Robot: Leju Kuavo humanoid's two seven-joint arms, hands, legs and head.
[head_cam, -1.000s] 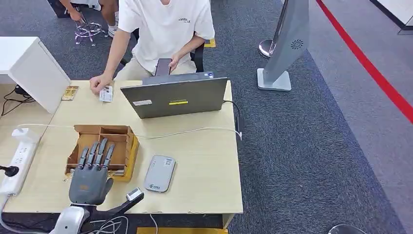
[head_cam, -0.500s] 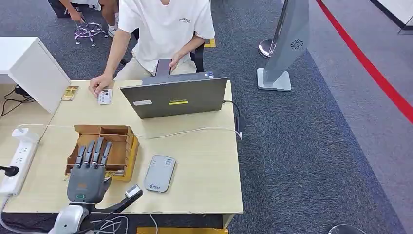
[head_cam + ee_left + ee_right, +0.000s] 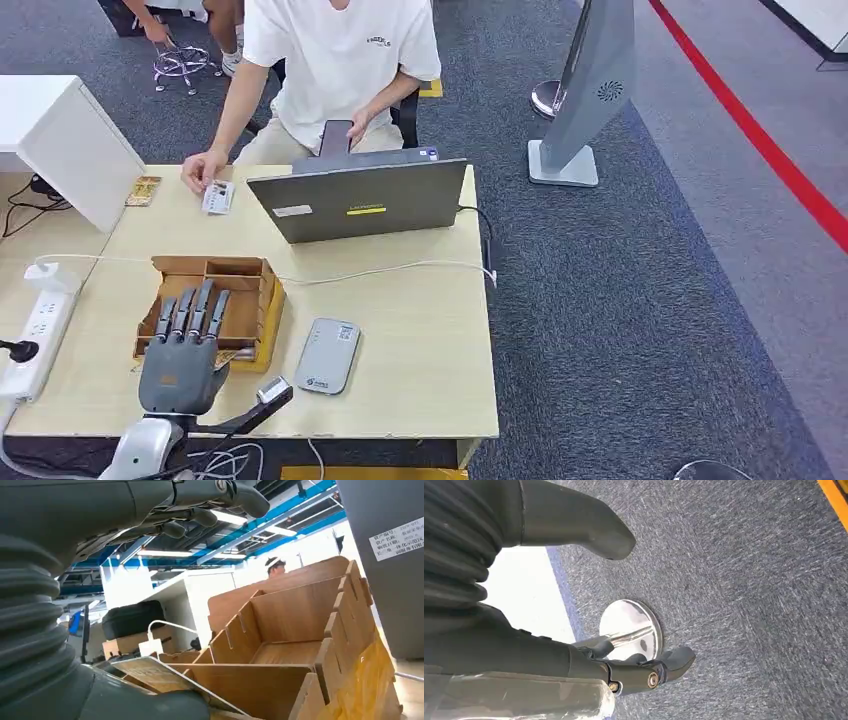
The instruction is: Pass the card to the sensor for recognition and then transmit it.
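My left hand (image 3: 180, 358) hovers flat over the near end of a cardboard divider box (image 3: 250, 272), fingers stretched out and apart, holding nothing. In the left wrist view a card (image 3: 160, 675) lies tilted in the box's (image 3: 295, 615) near compartment, between my thumb (image 3: 150, 705) and the fingers (image 3: 200, 515) above it; the fingers are clear of it. A grey-white card sensor (image 3: 328, 356) lies on the table just right of the box. My right hand (image 3: 549, 650) hangs over the carpet with nothing in it, thumb apart from the fingers.
A person sits at the far side behind a laptop (image 3: 360, 200), one hand on a second card (image 3: 218, 196). Another card (image 3: 144, 190) lies by a white box (image 3: 70, 150). A power strip (image 3: 35, 330) lines the left edge and a white cable (image 3: 400, 268) crosses the table.
My left hand has shifted very slightly left and forward, fingers still spread. The person's hand has shifted the far card slightly.
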